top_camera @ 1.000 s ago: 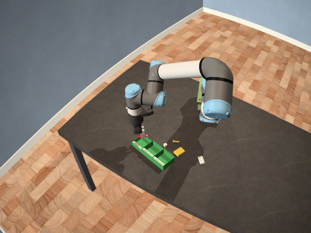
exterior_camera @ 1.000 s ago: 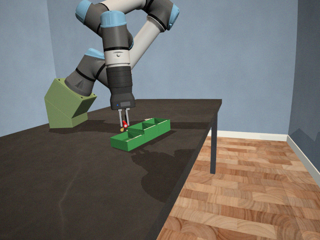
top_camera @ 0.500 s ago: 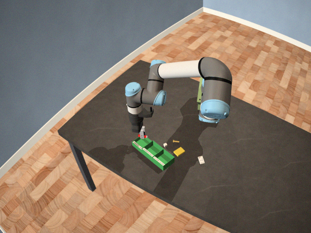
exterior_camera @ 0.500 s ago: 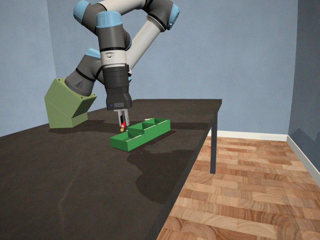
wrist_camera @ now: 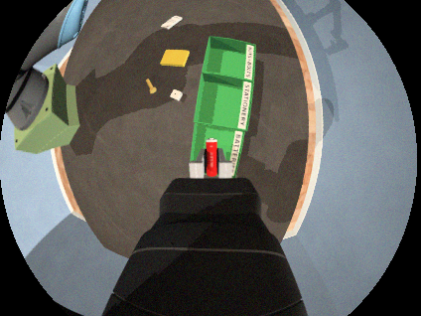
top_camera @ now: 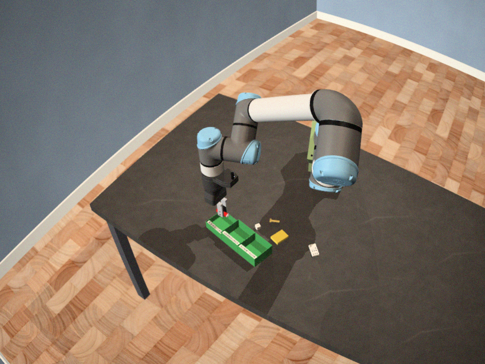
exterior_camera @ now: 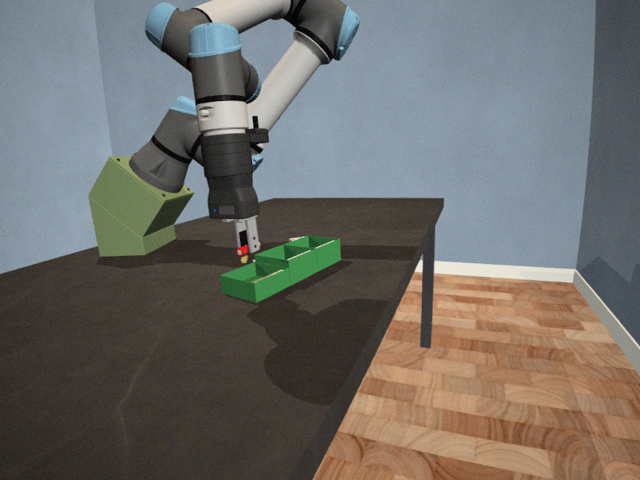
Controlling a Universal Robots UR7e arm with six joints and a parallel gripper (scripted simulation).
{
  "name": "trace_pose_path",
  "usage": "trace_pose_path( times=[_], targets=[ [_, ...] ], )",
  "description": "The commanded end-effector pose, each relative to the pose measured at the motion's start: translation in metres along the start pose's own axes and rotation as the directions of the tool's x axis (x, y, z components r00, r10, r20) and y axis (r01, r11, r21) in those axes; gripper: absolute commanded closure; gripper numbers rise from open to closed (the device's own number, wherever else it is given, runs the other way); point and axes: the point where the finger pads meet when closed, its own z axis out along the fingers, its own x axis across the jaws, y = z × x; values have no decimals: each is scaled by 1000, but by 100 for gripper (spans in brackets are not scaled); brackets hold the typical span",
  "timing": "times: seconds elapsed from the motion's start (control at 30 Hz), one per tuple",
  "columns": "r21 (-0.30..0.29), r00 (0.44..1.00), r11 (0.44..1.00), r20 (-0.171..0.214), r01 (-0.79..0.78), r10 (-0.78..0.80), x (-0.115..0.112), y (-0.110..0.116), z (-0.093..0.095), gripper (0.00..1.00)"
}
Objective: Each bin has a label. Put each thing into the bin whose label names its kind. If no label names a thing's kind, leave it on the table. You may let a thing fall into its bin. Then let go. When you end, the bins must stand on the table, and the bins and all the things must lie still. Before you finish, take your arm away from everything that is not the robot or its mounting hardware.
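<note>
tool: gripper (top_camera: 222, 208) (exterior_camera: 247, 250) (wrist_camera: 211, 156), partly open, fingers closed on red battery; grip clearest in wrist view
battery: red battery (top_camera: 225, 214) (exterior_camera: 242, 250) (wrist_camera: 211, 158), between the fingertips; top view has it mostly hidden by them, exterior view gives mainly its end, wrist view its length and pale tip
battery position: off the bench (top_camera: 156, 196) (exterior_camera: 129, 361) (wrist_camera: 124, 149), at the BATTERIES end of the bins; wrist view overlaps it with that bin, exterior view puts it beside the row; whether directly over the bin, can't tell
BATTERIES bin: green end bin (top_camera: 211, 228) (exterior_camera: 238, 290) (wrist_camera: 194, 144), label partly covered in wrist view
STATIONERY bin: green middle bin (top_camera: 230, 241) (exterior_camera: 302, 268) (wrist_camera: 198, 101), label readable in wrist view
third bin: green far-end bin (top_camera: 262, 256) (exterior_camera: 327, 253) (wrist_camera: 207, 55), label reads roughly NUTS+BOLTS in wrist view; exterior view hides label faces
bolt: brass-colored bolt (top_camera: 275, 221) (exterior_camera: 244, 259) (wrist_camera: 151, 85), on bench; head and shank in top and wrist views, just a bit in exterior
die: white die (top_camera: 257, 226) (wrist_camera: 176, 94), beside bins
yellow item: yellow rectangular block (top_camera: 279, 236) (wrist_camera: 175, 58), flat near third bin; seen in top and wrist views
domino: white domino (top_camera: 313, 249) (wrist_camera: 172, 22), pips clear from top
</note>
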Motion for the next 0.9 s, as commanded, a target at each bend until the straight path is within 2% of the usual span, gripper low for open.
trace_pose_path(
  times=[0.0,0.63,0.87],
  targets=[
    [-22,988,988,7,-154,154,0,0,0,69],
    [-23,987,986,8,-162,163,0,0,0,69],
    [-23,987,986,8,-162,163,0,0,10,69]
  ],
)
